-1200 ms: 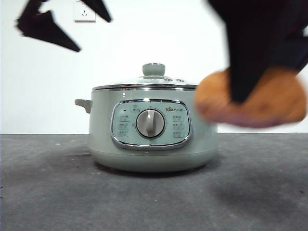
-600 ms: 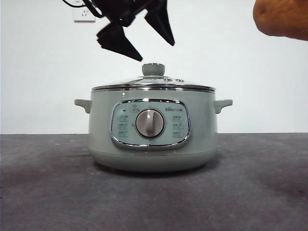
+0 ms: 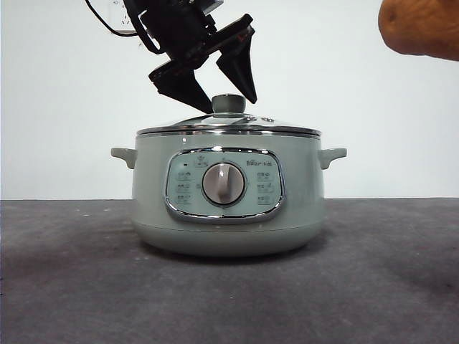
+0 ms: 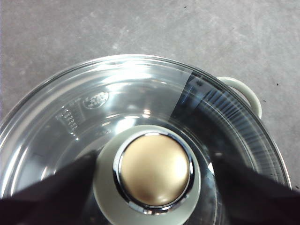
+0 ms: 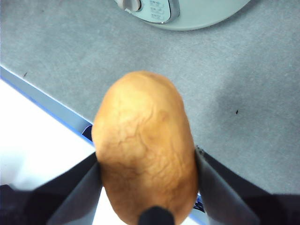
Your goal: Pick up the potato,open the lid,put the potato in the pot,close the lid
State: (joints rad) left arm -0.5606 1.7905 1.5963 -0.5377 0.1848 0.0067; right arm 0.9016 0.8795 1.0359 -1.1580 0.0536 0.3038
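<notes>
The pale green pot (image 3: 226, 215) stands in the middle of the table with the glass lid (image 3: 228, 127) on it. My left gripper (image 3: 229, 102) is open, with a jaw on either side of the lid's knob (image 3: 229, 106), not closed on it. In the left wrist view the gripper (image 4: 152, 165) straddles the chrome-topped knob (image 4: 153, 169) over the glass lid (image 4: 93, 112). My right gripper (image 5: 146, 161) is shut on the orange-brown potato (image 5: 145, 140). It holds the potato (image 3: 423, 29) high at the top right, above and to the right of the pot.
The pot's side handles (image 3: 333, 155) stick out left and right. The control panel with its dial (image 3: 224, 183) faces the front. The table's near edge with a blue strip (image 5: 42, 101) lies below the potato. A wall socket sits behind the left arm.
My left gripper has swung in from the upper left and come down over the lid's knob. The potato rose from beside the pot to the top right corner and now holds still.
</notes>
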